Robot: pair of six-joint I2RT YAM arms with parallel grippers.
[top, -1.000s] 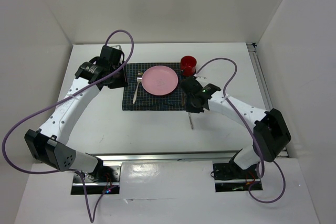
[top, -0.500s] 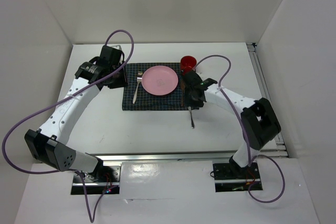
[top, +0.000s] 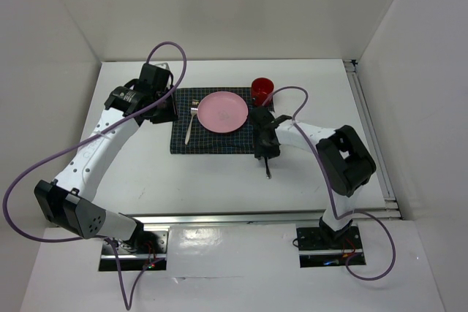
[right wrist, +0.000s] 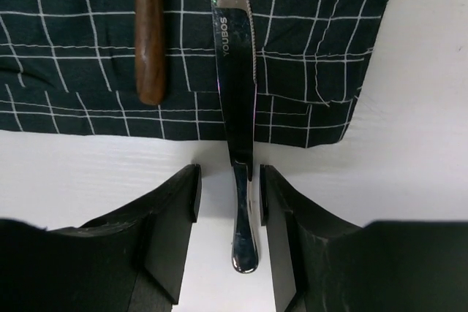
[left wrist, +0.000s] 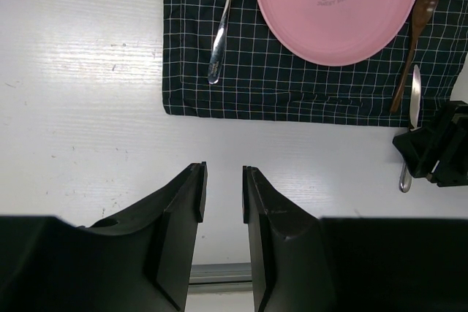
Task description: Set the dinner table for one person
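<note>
At the middle of the white desk [top: 146, 173], seen from above, lies a dark checked placemat [top: 219, 142] carrying a pink plate [top: 223, 112]. A fork [top: 189, 127] sits to its left, a red cup [top: 262, 90] on the far right corner, and a knife [top: 267, 167] pokes over the near edge.

From the left wrist, the left gripper [left wrist: 221, 173] hangs above bare desk near the placemat, its fingers a narrow gap apart and empty. A wooden spoon [left wrist: 413, 42] lies between plate and knife.

From the right wrist, the right gripper [right wrist: 229, 177] straddles the knife handle, jaws parted and not yet pinching.

The desk looks rigid, smooth and fixed, a surface to set things on rather than something to grasp. The knife is probably thin, stiff and slick, so it is best pinched across the handle, which lies flat on the hard top.
</note>
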